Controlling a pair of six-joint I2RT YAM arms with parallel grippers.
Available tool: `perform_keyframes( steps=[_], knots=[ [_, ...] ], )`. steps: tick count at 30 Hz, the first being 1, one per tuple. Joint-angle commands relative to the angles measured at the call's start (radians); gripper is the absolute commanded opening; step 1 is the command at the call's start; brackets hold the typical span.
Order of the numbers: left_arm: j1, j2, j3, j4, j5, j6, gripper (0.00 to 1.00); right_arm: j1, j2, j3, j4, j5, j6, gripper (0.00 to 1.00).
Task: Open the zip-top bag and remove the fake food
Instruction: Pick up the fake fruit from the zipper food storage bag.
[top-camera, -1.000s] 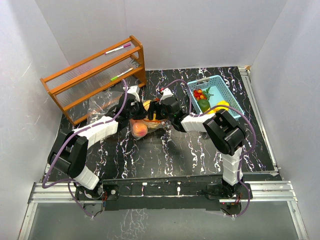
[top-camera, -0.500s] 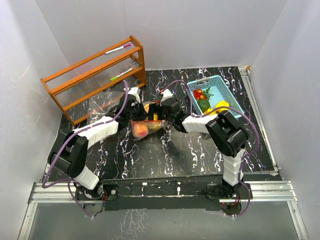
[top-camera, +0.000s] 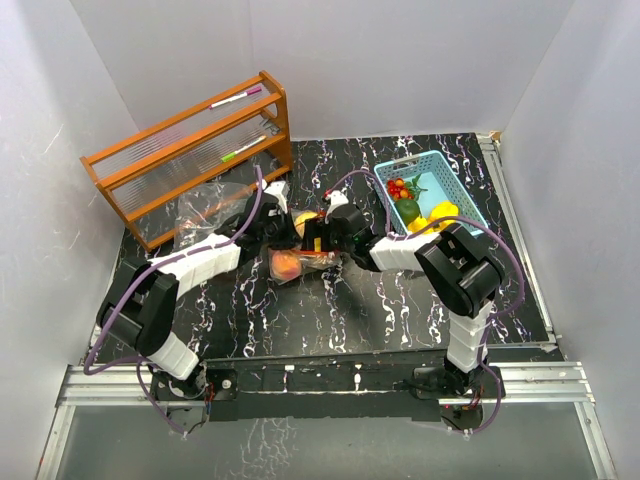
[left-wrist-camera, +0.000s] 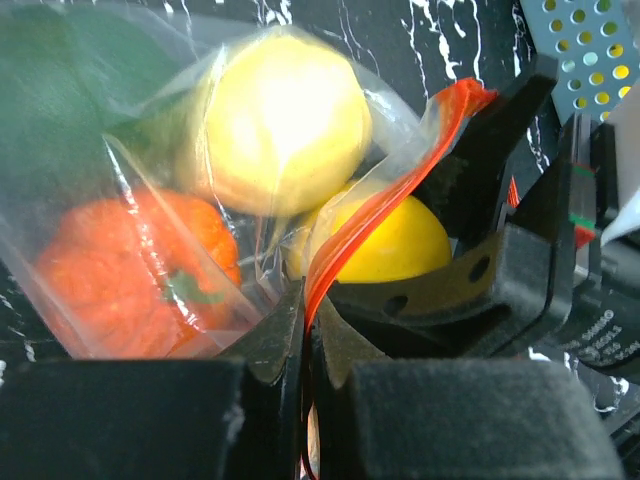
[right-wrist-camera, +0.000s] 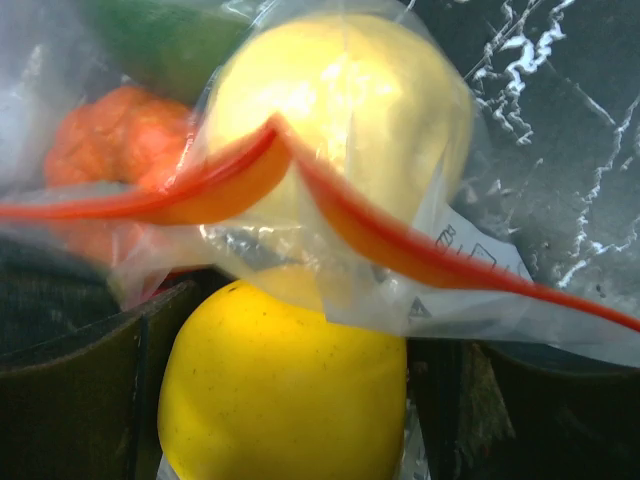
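The clear zip-top bag (top-camera: 303, 260) with a red zip strip (left-wrist-camera: 372, 215) lies mid-table between both arms. Inside it show a pale yellow fruit (left-wrist-camera: 285, 120), an orange pumpkin-like piece (left-wrist-camera: 130, 260) and something green (left-wrist-camera: 60, 80). A peach-coloured fruit (top-camera: 285, 264) shows in the top view. My left gripper (left-wrist-camera: 308, 300) is shut on the bag's red zip edge. My right gripper (right-wrist-camera: 300, 345) reaches into the bag's mouth. Its fingers (left-wrist-camera: 470, 285) sit on either side of a bright yellow fruit (right-wrist-camera: 285, 390), closing on it, with bag film draped over its top.
A light blue basket (top-camera: 447, 168) at the right holds red, green and yellow fake food. An orange wooden rack (top-camera: 190, 150) with marker pens stands at the back left. A second crumpled clear bag (top-camera: 203, 207) lies in front of it.
Both grippers and the bag have shifted a little toward the near side. The right gripper's jaws widened and then came in around the yellow fruit. The left grip on the zip edge is unchanged.
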Motion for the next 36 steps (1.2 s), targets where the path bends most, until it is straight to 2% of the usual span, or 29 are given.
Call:
perform_keyframes(
  steps=[1,5,16,21,29,36],
  knots=[
    [-0.001,-0.008,0.042,0.165,0.003,-0.010,0.00,0.064,0.021,-0.046,-0.096,-0.182,0.000,0.76],
    [-0.001,-0.011,0.040,0.161,-0.010,-0.009,0.00,0.064,0.036,-0.033,-0.098,-0.183,0.010,0.59],
    [-0.001,-0.022,0.023,0.159,-0.012,-0.002,0.00,0.064,-0.044,0.024,-0.153,-0.087,-0.017,0.39],
    [0.000,-0.018,0.020,0.169,-0.007,0.001,0.00,0.059,-0.102,0.068,-0.175,-0.023,-0.045,0.36],
    [0.000,-0.001,0.013,0.199,0.031,-0.019,0.00,0.007,-0.107,0.196,-0.218,-0.011,-0.062,0.36],
    [0.000,-0.007,0.006,0.195,0.020,-0.012,0.00,-0.032,-0.145,0.221,-0.222,-0.007,-0.067,0.35]
  ],
)
